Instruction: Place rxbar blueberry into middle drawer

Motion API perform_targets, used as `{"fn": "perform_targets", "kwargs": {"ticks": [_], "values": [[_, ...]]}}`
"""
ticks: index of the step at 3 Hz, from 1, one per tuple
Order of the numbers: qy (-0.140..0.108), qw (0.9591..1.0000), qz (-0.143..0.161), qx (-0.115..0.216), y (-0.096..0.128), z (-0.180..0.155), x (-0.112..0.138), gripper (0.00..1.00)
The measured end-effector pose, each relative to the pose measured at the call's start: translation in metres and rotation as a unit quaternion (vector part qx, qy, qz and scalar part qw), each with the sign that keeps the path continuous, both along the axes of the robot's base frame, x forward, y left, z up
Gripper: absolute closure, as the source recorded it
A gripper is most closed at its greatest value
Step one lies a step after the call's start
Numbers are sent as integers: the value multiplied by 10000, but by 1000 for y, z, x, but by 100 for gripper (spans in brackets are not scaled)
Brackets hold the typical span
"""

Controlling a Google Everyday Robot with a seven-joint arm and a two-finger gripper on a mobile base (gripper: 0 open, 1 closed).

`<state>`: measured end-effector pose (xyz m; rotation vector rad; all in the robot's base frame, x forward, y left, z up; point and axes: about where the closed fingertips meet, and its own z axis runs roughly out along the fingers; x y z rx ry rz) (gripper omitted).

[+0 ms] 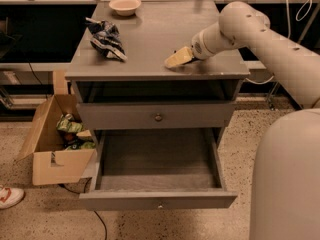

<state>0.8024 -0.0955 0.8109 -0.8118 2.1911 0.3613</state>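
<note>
The middle drawer [157, 200] is pulled out at the bottom of the grey cabinet, and its long deep tray looks bare inside. My gripper [178, 59] is low over the cabinet top [160, 29], right of centre and near the front edge, pointing left. My pale arm [260, 34] reaches in from the right. The rxbar blueberry does not show anywhere in the camera view. It may be hidden under or in the gripper.
A wrinkly blue-and-white snack bag [106, 39] lies on the top's left side. A small bowl [124, 5] stands at the back. A closed drawer with a round knob [158, 117] is above the open one. A cardboard box [55, 144] with packets stands on the floor to the left. My base [287, 184] fills the right.
</note>
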Motion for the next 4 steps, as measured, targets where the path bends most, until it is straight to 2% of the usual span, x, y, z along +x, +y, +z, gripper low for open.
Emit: {"fn": "perform_targets", "kwargs": {"ticks": [3,4], "values": [[40,10000,-26,17,2,13,-2,86],[-255,9989,112,384,-6,21,-8,100]]}}
